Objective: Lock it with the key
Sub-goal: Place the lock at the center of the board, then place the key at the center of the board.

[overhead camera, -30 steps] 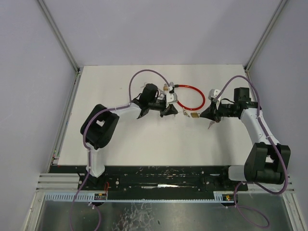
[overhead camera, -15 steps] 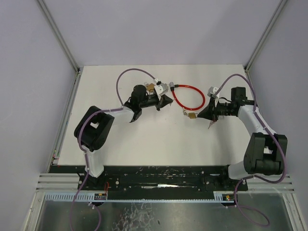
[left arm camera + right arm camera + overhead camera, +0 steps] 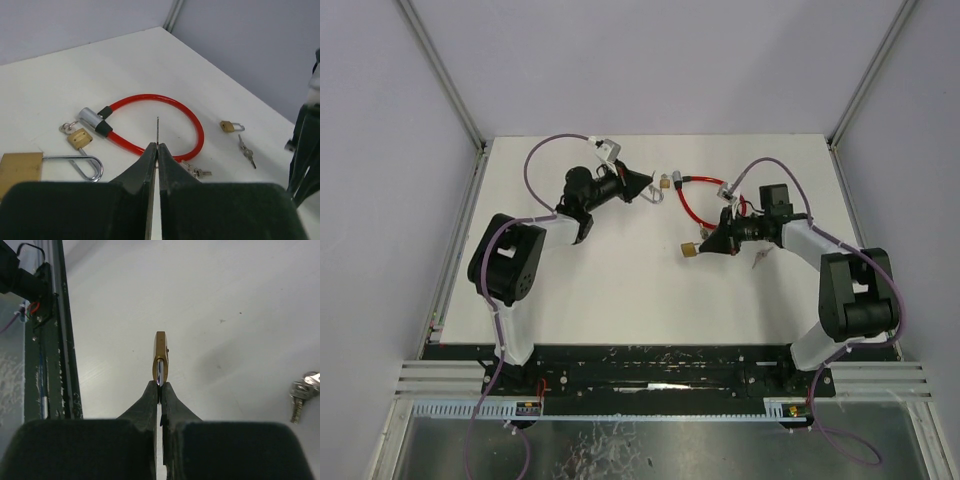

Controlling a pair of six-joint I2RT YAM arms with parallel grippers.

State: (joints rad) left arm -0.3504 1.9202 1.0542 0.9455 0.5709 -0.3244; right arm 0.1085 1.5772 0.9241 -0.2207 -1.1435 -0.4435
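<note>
Left gripper (image 3: 157, 146) pinched tight on a thin metal key (image 3: 157, 131), blade edge-on, pointing toward the red cable lock (image 3: 150, 96). Right gripper (image 3: 160, 385) clamped on the shackle of a small brass padlock (image 3: 160, 356), held over the white table (image 3: 240, 300) near the cable loop. Loose key bunch (image 3: 300, 392) lies nearby.

The cable lock (image 3: 192, 125) has a glossy red plastic skin, a polished chrome barrel and a matt black sleeve, and lies on the smooth, matt white table (image 3: 125, 65). The padlock (image 3: 160, 357) in the right gripper (image 3: 160, 386) is satin brass with a bright steel shackle. The key (image 3: 158, 130) in the left gripper (image 3: 157, 146) is thin bare metal, and both grippers' fingers (image 3: 145, 407) are matt black plastic.
</note>
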